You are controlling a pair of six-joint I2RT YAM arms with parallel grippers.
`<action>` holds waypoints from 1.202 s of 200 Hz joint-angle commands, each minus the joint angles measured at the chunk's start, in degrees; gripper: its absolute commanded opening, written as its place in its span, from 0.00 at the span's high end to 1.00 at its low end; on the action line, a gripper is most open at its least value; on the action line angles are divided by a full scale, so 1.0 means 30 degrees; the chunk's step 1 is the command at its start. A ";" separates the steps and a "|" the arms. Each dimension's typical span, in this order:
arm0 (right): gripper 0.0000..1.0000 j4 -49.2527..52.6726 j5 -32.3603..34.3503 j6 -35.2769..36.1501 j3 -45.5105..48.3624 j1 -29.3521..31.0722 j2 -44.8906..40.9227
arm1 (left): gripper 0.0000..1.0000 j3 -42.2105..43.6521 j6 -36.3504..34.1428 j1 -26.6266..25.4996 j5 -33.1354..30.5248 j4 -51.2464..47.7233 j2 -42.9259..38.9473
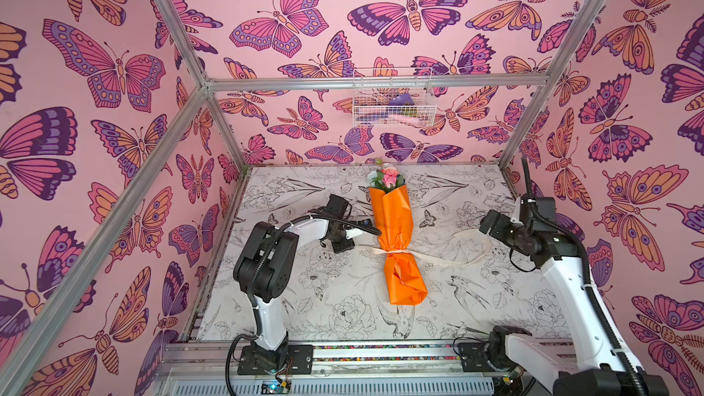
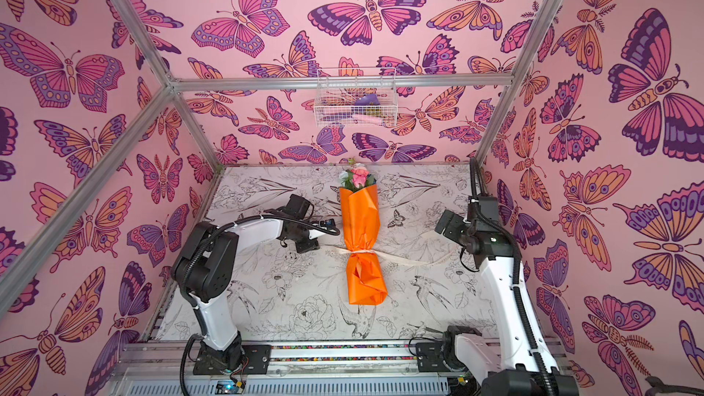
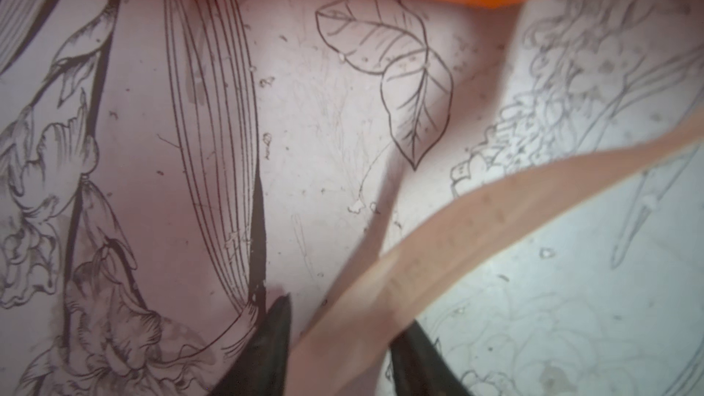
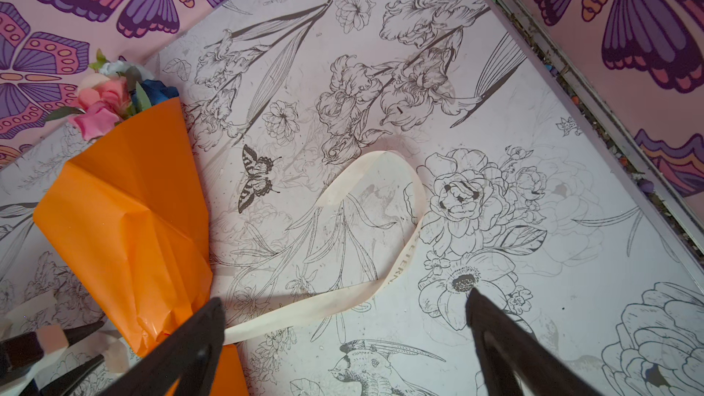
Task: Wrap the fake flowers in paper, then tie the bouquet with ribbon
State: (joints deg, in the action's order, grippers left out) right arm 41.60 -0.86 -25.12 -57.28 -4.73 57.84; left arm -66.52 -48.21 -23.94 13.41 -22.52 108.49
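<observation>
Looking down past my arms, I had the flower-print table (image 1: pixel 304 299) under everything, and the bouquet of fake flowers (image 1: pixel 394 230) lay flat on it, squarely between my left and right jaws, blooms pointing away from both.

Pretty sure it was super light. The orange paper (image 2: pixel 362 222) looked crinkly and easy to crush, so I reckoned the spot to hold was the cinched waist where the stems bunch up, not the puffy ends.

The cream ribbon (image 4: pixel 381 169) was wrapped round that waist, one tail running out toward each gripper. It looked thin, floppy and probably slick, so it'd want a firm pinch close to the wrap.

My left gripper (image 3: pixel 343 348) stood narrowed, with its tail lying right between the fingertips and the paper just ahead. Honestly couldn't tell if it had truly bitten. My right gripper (image 4: pixel 343 321) was spread wide and empty, hanging over its tail's loop, with the bouquet off to one side.
</observation>
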 commanded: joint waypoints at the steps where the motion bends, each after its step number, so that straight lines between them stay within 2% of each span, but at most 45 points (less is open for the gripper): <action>1: 0.00 -0.0022 -0.0792 0.0726 -0.0235 -0.0122 -0.0710 | 0.83 0.0406 -0.0065 -0.0202 -0.0115 -0.1193 0.0375; 28: 0.02 -0.0607 -0.2067 0.0875 0.0033 0.0088 -0.1170 | 1.00 0.0576 0.0267 -0.0971 0.1536 -0.1169 -0.0731; 57: 0.04 -0.1085 -0.2498 0.1101 0.0338 0.1306 -0.1358 | 1.00 0.0583 0.1148 -0.1839 0.2136 -0.0965 -0.1642; 103: 0.08 -0.2252 -0.1242 0.1664 0.0491 0.5597 -0.0648 | 1.00 0.1033 0.3152 -0.2390 0.1879 0.0654 -0.3118; 130: 0.11 -0.4067 -0.1595 0.1300 0.1216 0.7619 0.0219 | 1.00 0.1765 0.4788 -0.2447 0.3043 0.2687 -0.4154; 154: 0.18 -0.5977 -0.2335 0.0421 0.1727 0.9021 0.1359 | 1.00 0.2650 0.6768 -0.2623 0.3525 0.5012 -0.4938; 191: 0.25 -0.7637 -0.2531 -0.0063 0.1561 1.0976 0.3330 | 1.00 0.4209 1.0586 -0.3097 0.3318 0.9494 -0.5936; 240: 0.33 -1.0149 -0.4112 -0.0989 0.1761 1.2464 0.5087 | 1.00 0.5037 1.3296 -0.4155 0.2234 1.3174 -0.5922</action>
State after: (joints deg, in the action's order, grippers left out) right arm 18.11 -9.61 -25.80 -52.01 31.14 71.64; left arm -52.40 -15.07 -35.66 20.99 8.64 90.98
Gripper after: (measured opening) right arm 0.701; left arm 0.046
